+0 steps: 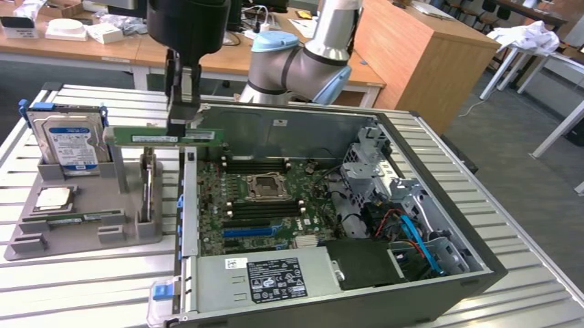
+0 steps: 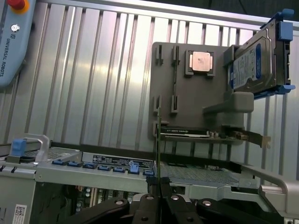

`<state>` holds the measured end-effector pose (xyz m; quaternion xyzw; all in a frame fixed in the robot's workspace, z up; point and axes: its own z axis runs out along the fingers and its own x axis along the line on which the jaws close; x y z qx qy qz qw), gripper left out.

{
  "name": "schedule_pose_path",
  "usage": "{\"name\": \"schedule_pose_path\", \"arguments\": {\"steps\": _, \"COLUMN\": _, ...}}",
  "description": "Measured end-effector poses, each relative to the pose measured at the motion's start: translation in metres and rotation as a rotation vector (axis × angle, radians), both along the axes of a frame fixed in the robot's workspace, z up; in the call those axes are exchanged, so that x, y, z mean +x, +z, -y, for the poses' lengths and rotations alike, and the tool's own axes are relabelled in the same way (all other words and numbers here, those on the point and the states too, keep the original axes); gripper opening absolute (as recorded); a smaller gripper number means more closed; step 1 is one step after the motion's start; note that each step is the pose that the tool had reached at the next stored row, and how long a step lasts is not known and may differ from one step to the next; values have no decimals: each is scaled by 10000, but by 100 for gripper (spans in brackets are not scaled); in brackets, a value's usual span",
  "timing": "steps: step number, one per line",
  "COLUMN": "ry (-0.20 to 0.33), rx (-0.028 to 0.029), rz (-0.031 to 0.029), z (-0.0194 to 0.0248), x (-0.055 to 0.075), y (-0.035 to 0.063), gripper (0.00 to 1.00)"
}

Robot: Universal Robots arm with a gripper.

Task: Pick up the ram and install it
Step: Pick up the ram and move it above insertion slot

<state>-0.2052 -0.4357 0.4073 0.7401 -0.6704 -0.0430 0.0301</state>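
The ram (image 1: 160, 139) is a long green stick with a pale label, hanging level in the air over the gap between the grey parts tray (image 1: 82, 239) and the open computer case (image 1: 365, 205). My gripper (image 1: 180, 125) comes down from above and is shut on the stick's upper edge, near its middle. In the wrist view the ram (image 2: 158, 140) shows edge-on as a thin green line rising from between the black fingers (image 2: 140, 205) of the gripper (image 2: 159, 191). The motherboard's dark memory slots (image 1: 264, 208) lie inside the case, beside the processor socket (image 1: 264, 183).
The tray holds a hard drive (image 1: 68, 140) in a blue-clipped bracket, a square silver processor (image 1: 55, 198) and an upright expansion card (image 1: 146, 184). The case's wall (image 1: 189, 205) stands beside the tray. A power supply (image 1: 264, 277) fills the case's near end. A teach pendant (image 2: 11, 42) rests on the slatted table.
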Motion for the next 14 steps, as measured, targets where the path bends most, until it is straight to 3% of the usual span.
{"name": "schedule_pose_path", "arguments": {"steps": 14, "ry": 0, "rx": 0, "rz": -19, "z": 0, "x": 88, "y": -4, "gripper": 12}}
